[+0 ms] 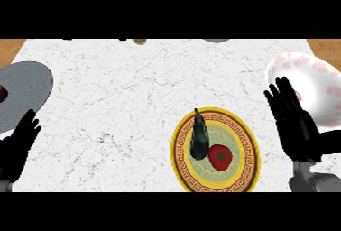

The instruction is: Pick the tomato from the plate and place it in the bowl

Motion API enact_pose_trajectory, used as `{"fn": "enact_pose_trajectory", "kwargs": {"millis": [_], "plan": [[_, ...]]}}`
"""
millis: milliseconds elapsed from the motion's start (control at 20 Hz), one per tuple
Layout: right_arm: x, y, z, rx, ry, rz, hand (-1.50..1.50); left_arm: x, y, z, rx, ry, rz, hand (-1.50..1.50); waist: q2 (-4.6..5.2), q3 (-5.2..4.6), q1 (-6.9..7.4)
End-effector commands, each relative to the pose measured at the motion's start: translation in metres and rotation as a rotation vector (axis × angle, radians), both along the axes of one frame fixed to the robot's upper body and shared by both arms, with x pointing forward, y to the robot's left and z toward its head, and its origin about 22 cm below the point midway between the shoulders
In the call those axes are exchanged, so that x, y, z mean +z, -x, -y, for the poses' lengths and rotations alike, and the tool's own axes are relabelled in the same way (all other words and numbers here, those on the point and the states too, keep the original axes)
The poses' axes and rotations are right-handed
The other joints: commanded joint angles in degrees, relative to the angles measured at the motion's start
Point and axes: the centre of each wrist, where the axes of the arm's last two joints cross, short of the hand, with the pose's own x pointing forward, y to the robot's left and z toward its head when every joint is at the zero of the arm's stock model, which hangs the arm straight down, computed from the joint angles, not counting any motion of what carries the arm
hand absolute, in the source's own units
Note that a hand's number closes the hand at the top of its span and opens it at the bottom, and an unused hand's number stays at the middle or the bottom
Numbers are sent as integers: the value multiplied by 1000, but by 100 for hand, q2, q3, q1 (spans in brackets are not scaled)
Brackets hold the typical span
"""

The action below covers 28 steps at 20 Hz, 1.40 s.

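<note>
tomato (pixel 220 155): red, with a dark green stem patch on top, lying on the plate toward its right half and a little below the middle; nothing is touching it from above.
plate (pixel 248 159): round, yellow rim with a brown patterned band and a pale green centre, sitting on the surface in the lower middle-right of the view.
dark vegetable (pixel 198 137): long, dark green to black, lying on the plate's left half with its thin tip pointing up toward the rim; its lower end is just beside the tomato, and whether the two touch cannot be told.
bowl (pixel 318 85): white with pink blotches, at the right edge of the surface, well up and to the right of the plate; part of it runs out of the view.
right hand (pixel 293 119): black, fingers straight and close together, holding nothing; it shows between the plate and the bowl, its fingers overlapping the bowl's left rim, the grey forearm coming in from the lower right corner.
left hand (pixel 19 146): black, at the lower left edge, fingers straight and up, resting, holding nothing.
grey plate (pixel 26 92): at the left edge, ribbed grey, partly cut off, with something dark red at its very edge.
surface (pixel 133 90): white marble with grey veins, wood showing at the top corners.
</note>
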Motion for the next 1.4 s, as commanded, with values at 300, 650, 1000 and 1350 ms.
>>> {"fn": "enact_pose_trajectory", "kwargs": {"millis": [300,650,1000,1350], "plan": [[69,-41,-37,714,365,335,150,67,-50,52,-254,-120,366,0,-124,62,357],[31,-69,-27,1162,-8,405,-150,79,-66,82,-282,-142,439,0,96,116,404],[100,-106,10,1352,306,520,-150,69,-70,102,-295,-151,431,0,39,83,317],[128,-96,-37,1496,714,565,-150,67,-71,108,-265,-164,428,0,-8,74,329]]}}
